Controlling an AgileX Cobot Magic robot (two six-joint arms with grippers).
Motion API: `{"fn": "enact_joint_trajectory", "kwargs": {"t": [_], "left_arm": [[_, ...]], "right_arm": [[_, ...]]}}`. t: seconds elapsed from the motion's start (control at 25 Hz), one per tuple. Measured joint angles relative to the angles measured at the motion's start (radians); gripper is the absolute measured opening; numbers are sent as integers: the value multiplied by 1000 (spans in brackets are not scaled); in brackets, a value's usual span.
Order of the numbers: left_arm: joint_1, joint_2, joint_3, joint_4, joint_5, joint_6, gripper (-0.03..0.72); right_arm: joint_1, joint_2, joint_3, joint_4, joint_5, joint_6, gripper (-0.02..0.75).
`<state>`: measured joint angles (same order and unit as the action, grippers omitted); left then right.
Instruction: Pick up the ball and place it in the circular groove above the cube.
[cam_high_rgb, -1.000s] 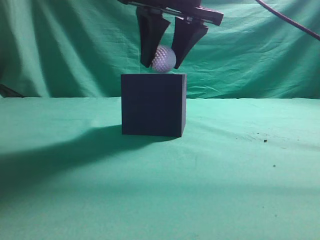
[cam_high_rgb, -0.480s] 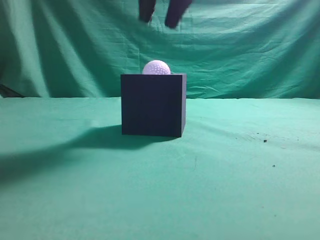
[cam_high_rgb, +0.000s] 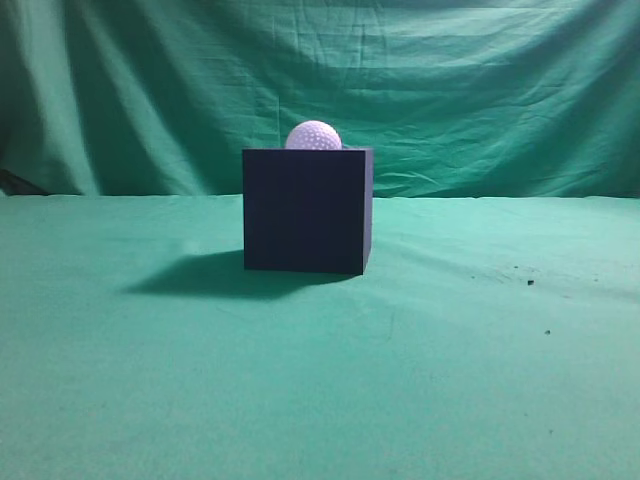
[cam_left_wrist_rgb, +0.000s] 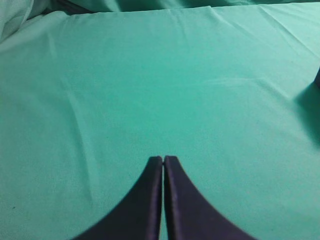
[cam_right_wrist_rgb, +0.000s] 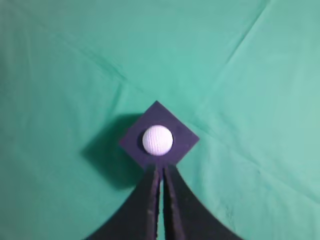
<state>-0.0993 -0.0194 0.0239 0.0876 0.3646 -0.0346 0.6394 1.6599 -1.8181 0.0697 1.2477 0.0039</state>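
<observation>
The white dimpled ball (cam_high_rgb: 313, 135) rests on top of the dark cube (cam_high_rgb: 306, 210), sunk a little into its top. The right wrist view looks down from high above on the ball (cam_right_wrist_rgb: 157, 139) in the middle of the cube's top face (cam_right_wrist_rgb: 180, 141). My right gripper (cam_right_wrist_rgb: 161, 168) is shut and empty, well above the cube and clear of the ball. My left gripper (cam_left_wrist_rgb: 163, 159) is shut and empty over bare green cloth. Neither gripper shows in the exterior view.
Green cloth (cam_high_rgb: 450, 360) covers the table and hangs as a backdrop. The cube casts a shadow to its left (cam_high_rgb: 190, 277). A dark edge shows at the right border of the left wrist view (cam_left_wrist_rgb: 317, 80).
The right gripper let go of the ball, which stayed on the cube. The gripper rose out of the top of the exterior view and its fingers closed. Its large shadow left the cloth.
</observation>
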Motion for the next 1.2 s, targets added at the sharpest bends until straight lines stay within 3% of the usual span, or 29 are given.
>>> {"fn": "enact_joint_trajectory", "kwargs": {"t": [0.36, 0.72, 0.96, 1.2], "left_arm": [[0, 0, 0, 0, 0, 0, 0], [0, 0, 0, 0, 0, 0, 0], [0, 0, 0, 0, 0, 0, 0], [0, 0, 0, 0, 0, 0, 0]], "right_arm": [[0, -413, 422, -13, -19, 24, 0], [0, -817, 857, -4, -302, 25, 0], [0, -1002, 1003, 28, -351, -8, 0], [0, -1055, 1084, -73, -435, -29, 0]]}}
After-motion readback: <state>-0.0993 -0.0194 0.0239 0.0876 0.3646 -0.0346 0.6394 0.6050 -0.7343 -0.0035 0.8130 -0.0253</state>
